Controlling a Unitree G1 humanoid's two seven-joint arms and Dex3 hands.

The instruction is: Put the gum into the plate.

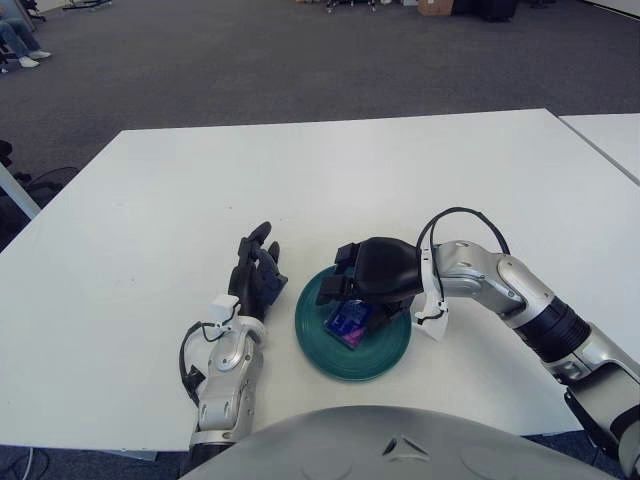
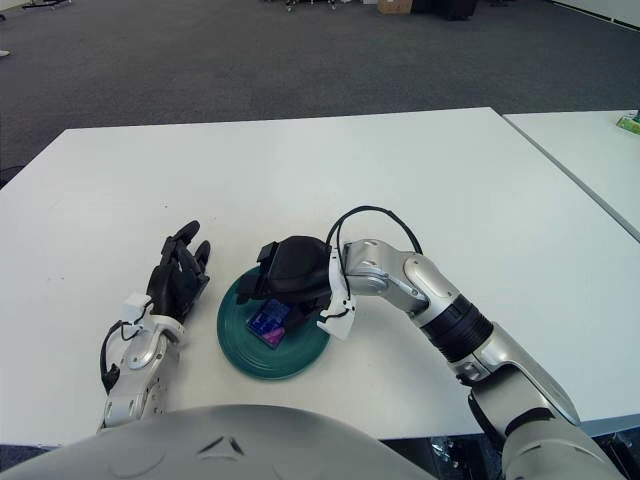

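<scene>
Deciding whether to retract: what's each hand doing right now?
Left hand: open, holding nothing, left of the plate.
Right hand: over the plate, above the gum; grip cannot be told.

The gum [image 1: 350, 321] is a small flat pack with a blue and purple wrapper, lying tilted inside the plate [image 1: 385, 357], a little toward ten o'clock of the plate's middle. Its upper end is hidden, so whether the whole pack rests flat on the dish cannot be told. The plate is a round, shallow, dark green dish with raised concentric rings, sitting flat on the white table [image 1: 150, 220] toward its six o'clock edge.
</scene>
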